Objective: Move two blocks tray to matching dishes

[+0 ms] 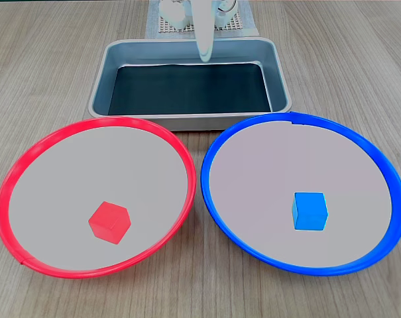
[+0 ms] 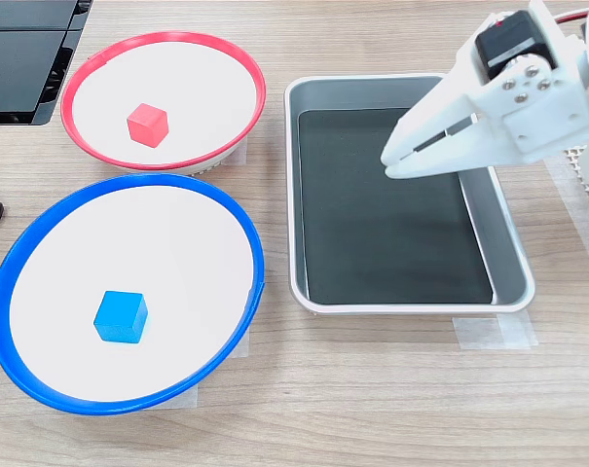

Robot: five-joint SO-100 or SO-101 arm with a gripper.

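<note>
The red block (image 1: 110, 222) lies inside the red-rimmed dish (image 1: 28, 159); in a fixed view the same red block (image 2: 147, 125) sits in the red-rimmed dish (image 2: 99, 68) at the top left. The blue block (image 1: 310, 211) rests in the blue-rimmed dish (image 1: 217, 149), seen from the other side as the blue block (image 2: 121, 316) in the blue-rimmed dish (image 2: 231, 214). The silver tray (image 1: 187, 122) (image 2: 401, 304) holds nothing. My white gripper (image 1: 204, 57) (image 2: 386, 163) hangs over the tray's far side, its fingers together with nothing between them.
The arm's base (image 1: 187, 16) stands on a white mat behind the tray. A black device (image 2: 21, 58) lies at the table's top left corner in a fixed view. Tape strips (image 2: 494, 333) hold the tray down. Wooden tabletop surrounds the dishes.
</note>
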